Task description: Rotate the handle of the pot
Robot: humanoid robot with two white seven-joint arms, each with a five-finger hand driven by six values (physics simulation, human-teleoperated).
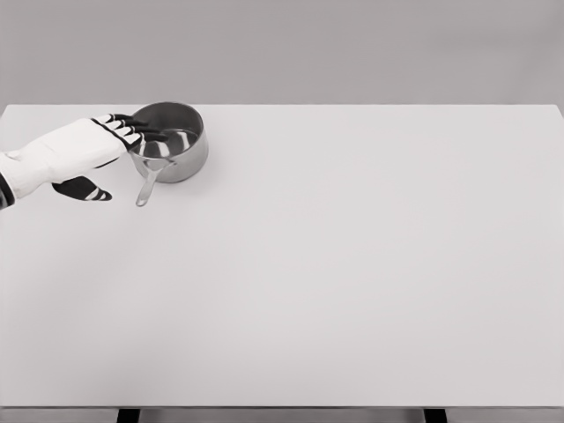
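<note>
The small shiny steel saucepan (169,141) stands at the far left of the white table (352,282), its short metal handle (146,186) pointing near. The left hand (75,154) reaches over the pot's left rim, fingers spread, thumb below, gripping nothing. The pot looks rigid, light and slick, likely to slide; pushing the handle's end sideways seems the surest purchase.

A broad white table (352,282) fills most of the head view, its top smooth and evenly lit. Two dark legs (129,415) show just below its near edge. Behind the far edge stands a plain grey wall (335,48).
</note>
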